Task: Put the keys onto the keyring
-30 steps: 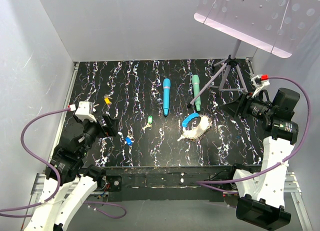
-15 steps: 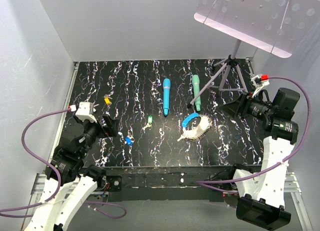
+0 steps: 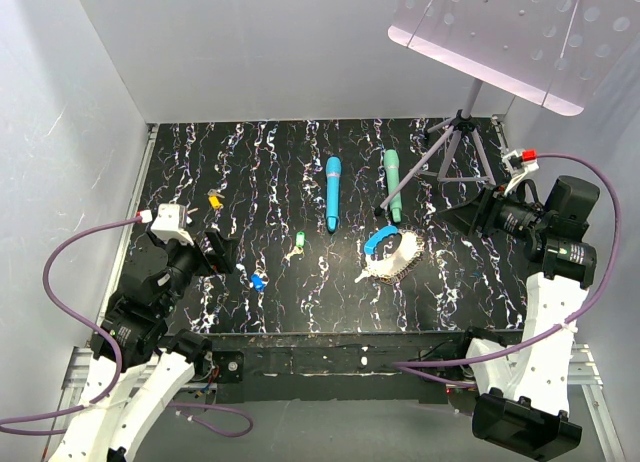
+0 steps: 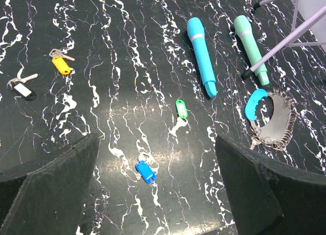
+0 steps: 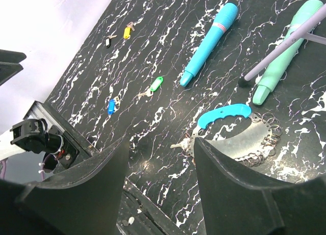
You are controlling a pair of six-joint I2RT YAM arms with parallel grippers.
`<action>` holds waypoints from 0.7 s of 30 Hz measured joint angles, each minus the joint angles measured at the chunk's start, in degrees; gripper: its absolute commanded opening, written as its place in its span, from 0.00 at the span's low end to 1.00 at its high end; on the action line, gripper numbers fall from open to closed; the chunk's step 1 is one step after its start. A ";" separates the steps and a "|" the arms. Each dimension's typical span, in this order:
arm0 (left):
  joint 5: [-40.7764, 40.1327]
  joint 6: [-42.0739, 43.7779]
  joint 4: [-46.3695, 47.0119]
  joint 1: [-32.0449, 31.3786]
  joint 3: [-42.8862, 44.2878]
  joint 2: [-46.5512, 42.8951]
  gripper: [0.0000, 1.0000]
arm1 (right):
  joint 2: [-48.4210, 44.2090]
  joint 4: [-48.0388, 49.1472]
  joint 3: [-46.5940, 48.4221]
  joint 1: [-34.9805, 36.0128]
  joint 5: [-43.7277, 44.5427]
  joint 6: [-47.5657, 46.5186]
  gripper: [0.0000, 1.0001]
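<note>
Four keys lie loose on the black marbled bench (image 3: 470, 282), and over the last second not one of them shifts. The yellow key (image 4: 61, 65) and the black key (image 4: 22, 89) sit far out to the left. The green key (image 4: 181, 108) is near the middle, and the blue key (image 4: 146, 172) is closest to the near edge.

The keyring (image 4: 254, 104) lies over on the right, just on the near side of the teal wand (image 4: 250, 49) and near the blue wand (image 4: 201, 57). It is well apart from every key.

The claws do not stir either. The left claw (image 4: 157, 143) hangs above the bench with its jaws spread wide and nothing between them, the blue key showing in the gap beneath. The right claw (image 5: 160, 143) stands apart too, less widely, and is also empty as it looks down on the keyring from the right.

So nothing at all has changed, and to my eye the job has not begun: no key is lifted and none is threaded on. The left claw looks best placed for the blue key, the right for steadying the keyring.
</note>
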 measured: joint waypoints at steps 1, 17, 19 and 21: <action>-0.02 0.02 0.02 0.00 0.00 0.00 0.98 | 0.00 0.09 -0.13 0.00 -0.07 0.00 0.62; -0.07 0.00 0.83 0.02 -0.74 -0.31 0.98 | 0.72 0.37 -0.28 -0.07 -0.74 -1.66 0.85; -0.07 0.00 0.83 0.02 -0.74 -0.46 0.98 | 0.72 0.37 -0.28 -0.07 -0.98 -1.95 0.85; -0.07 0.00 0.83 0.02 -0.74 -0.44 0.98 | 0.72 0.37 -0.28 -0.09 -1.11 -2.16 0.85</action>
